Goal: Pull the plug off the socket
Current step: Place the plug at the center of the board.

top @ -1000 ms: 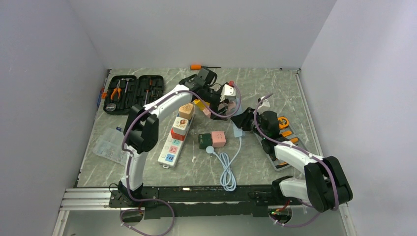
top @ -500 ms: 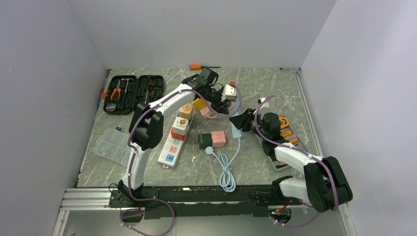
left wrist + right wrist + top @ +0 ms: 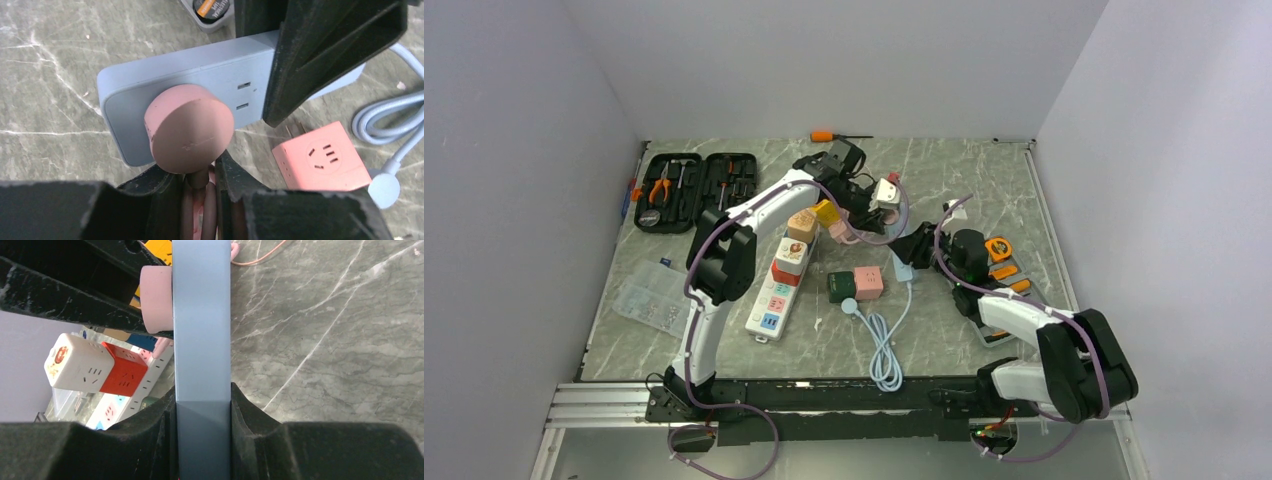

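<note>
Since a second ago the right arm has edged left, toward the left arm. The right pincer (image 3: 202, 415) is clamped across the grey-blue power strip (image 3: 150, 85), holding it on edge above the tabletop (image 3: 325, 340). The pink plug (image 3: 189, 127) sits flush in the strip's face, and the left pincer (image 3: 199, 181) is closed on the plug's lower end. Both grips look set. Next, I judge, comes a straight pull off the strip's face.

table (image 3: 330, 350) bare at socket strip (image 3: 201, 330) back face, cube adapters (image 3: 95, 369) crowd plug (image 3: 156, 299) side, pink cube (image 3: 320, 160) nr strip
</note>
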Action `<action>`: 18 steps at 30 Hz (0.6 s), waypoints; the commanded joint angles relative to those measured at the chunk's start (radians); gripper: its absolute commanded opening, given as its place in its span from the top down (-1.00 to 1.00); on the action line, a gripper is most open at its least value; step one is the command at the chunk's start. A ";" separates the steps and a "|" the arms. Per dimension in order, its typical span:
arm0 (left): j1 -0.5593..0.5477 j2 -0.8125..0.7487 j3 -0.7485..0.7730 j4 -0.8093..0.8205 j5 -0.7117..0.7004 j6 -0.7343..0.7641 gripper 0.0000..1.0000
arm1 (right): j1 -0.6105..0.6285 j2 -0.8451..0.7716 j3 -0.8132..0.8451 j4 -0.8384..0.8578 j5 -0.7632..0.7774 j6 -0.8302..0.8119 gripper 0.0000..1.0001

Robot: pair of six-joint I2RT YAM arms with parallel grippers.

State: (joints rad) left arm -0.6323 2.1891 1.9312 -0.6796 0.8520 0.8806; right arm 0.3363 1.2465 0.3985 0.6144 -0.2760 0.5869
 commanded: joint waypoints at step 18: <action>0.068 -0.051 0.093 -0.126 0.322 0.113 1.00 | -0.100 0.216 0.012 -0.071 0.287 0.173 1.00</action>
State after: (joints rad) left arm -0.5713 2.2044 1.9568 -0.7334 0.9195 1.0069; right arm 0.3542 1.3968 0.4702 0.6651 -0.2638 0.6872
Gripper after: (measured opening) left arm 0.265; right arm 0.338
